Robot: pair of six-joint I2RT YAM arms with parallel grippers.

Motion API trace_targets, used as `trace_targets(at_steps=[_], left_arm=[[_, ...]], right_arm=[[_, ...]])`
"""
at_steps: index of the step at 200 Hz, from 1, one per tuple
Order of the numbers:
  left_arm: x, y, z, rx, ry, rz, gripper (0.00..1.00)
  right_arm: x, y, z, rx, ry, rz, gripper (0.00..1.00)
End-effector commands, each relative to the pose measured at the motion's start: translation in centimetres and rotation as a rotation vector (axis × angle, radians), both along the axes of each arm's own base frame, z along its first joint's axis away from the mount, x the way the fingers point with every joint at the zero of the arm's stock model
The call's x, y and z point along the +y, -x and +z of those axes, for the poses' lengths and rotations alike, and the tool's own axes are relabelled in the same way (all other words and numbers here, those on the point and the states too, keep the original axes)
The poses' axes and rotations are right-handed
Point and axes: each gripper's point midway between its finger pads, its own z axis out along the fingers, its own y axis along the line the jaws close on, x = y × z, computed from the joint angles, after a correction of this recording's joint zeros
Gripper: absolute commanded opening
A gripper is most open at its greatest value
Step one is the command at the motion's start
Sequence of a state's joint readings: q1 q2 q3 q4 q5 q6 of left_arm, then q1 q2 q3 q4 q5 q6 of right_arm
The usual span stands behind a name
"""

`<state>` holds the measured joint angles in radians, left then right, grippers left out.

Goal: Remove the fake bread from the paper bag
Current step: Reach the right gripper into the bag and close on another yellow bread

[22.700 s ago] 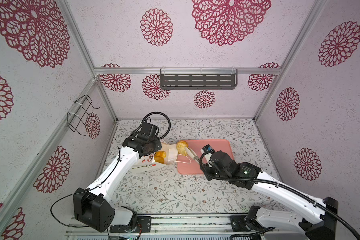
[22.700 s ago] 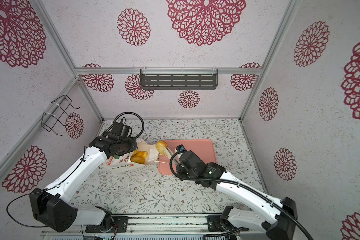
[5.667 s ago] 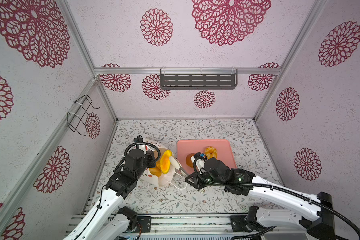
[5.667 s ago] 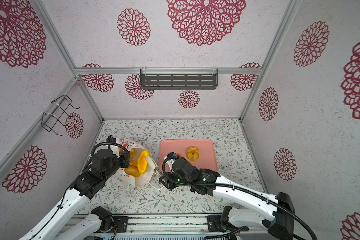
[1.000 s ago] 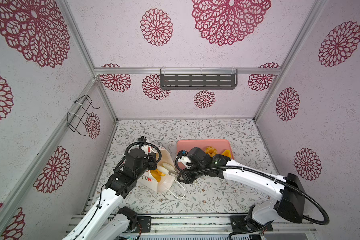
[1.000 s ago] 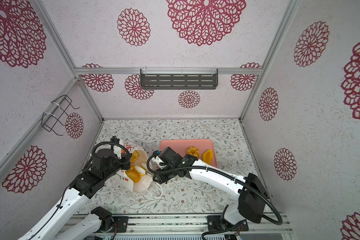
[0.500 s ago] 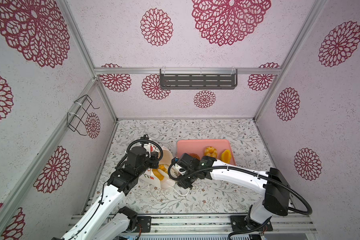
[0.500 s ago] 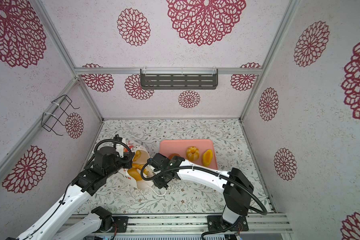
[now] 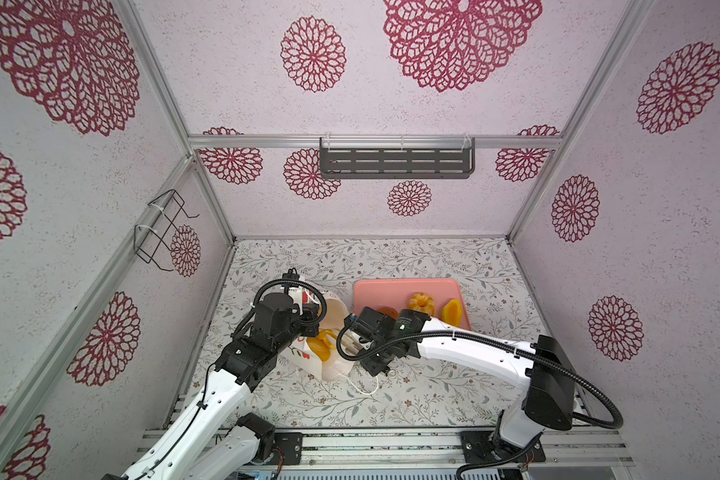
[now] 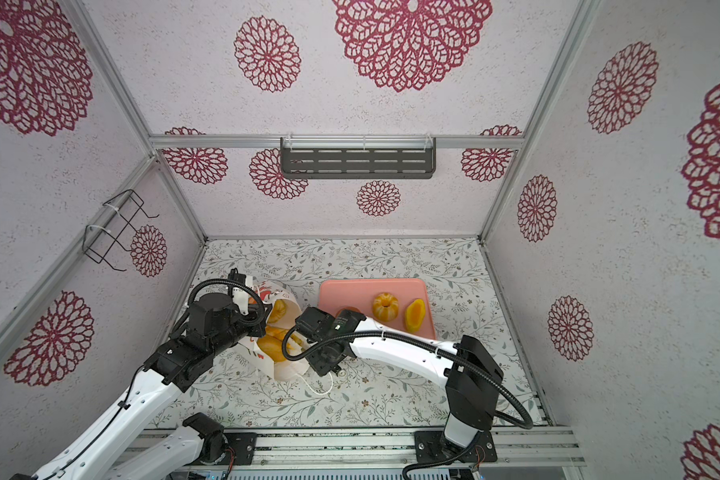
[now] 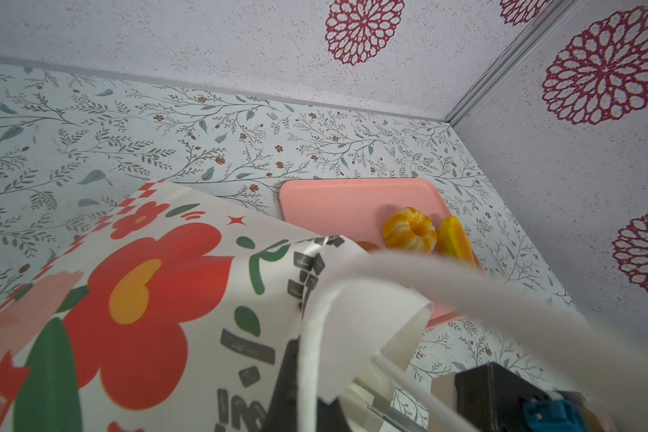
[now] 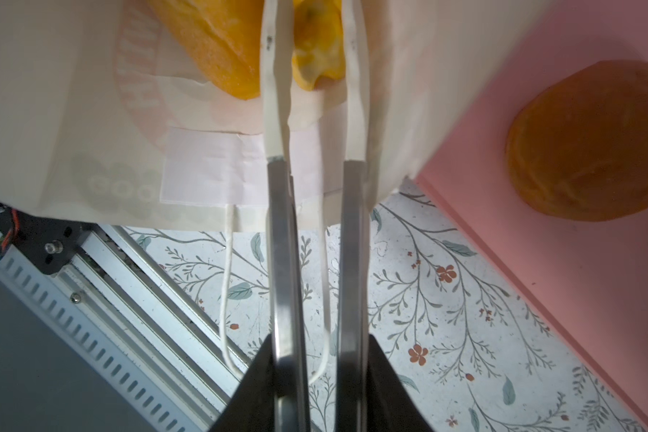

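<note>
Over the floral tabletop (image 9: 412, 395), my left gripper (image 9: 312, 323) pinches the paper bag (image 9: 306, 359) rim. My right gripper (image 12: 313, 15), narrow, straddles fake bread (image 12: 317, 56) inside; grip unconfirmed. Next: clamp, withdraw to pink tray (image 9: 391, 291).

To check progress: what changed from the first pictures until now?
Moved from the white flowered paper bag to the pink plastic tray: a ridged ring-shaped toy bun, a yellow-orange oval toy loaf, a round brown toy bun. The right gripper has gone into the bag mouth, around another yellow toy bread. The left gripper still holds the bag's rim.
</note>
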<state>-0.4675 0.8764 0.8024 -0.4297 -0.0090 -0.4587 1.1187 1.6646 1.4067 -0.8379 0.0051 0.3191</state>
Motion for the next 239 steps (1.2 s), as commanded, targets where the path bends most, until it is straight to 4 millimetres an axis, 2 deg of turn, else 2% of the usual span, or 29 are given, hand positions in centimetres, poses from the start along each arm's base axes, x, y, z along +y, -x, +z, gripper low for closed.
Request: trace_targets(at_steps=[1, 43, 134, 177, 230, 239], left_arm=[[-0.8, -0.3, 1.8, -0.064, 0.045, -0.017, 0.00], [-0.9, -0.3, 1.6, -0.061, 0.043, -0.013, 0.00], [-1.4, -0.4, 1.6, -0.062, 0.041, -0.020, 0.00], [-1.3, -0.9, 1.8, -0.074, 0.058, 0.024, 0.00], [-3.1, -1.7, 0.8, -0.068, 0.049, 0.062, 0.00], [-3.3, -1.8, 0.7, -0.068, 0.042, 0.068, 0.00]], right_arm=[[-0.5, -0.4, 1.9, -0.043, 0.008, -0.029, 0.35], [-0.2, -0.2, 2.4, -0.063, 0.031, -0.009, 0.38], [0.1, -0.2, 0.5, -0.048, 0.072, 0.012, 0.41], [0.4, -0.1, 0.3, -0.038, 0.077, 0.012, 0.29], [1.1, 0.2, 2.4, -0.044, 0.015, -0.002, 0.00], [1.2, 0.2, 2.9, -0.045, -0.004, -0.011, 0.00]])
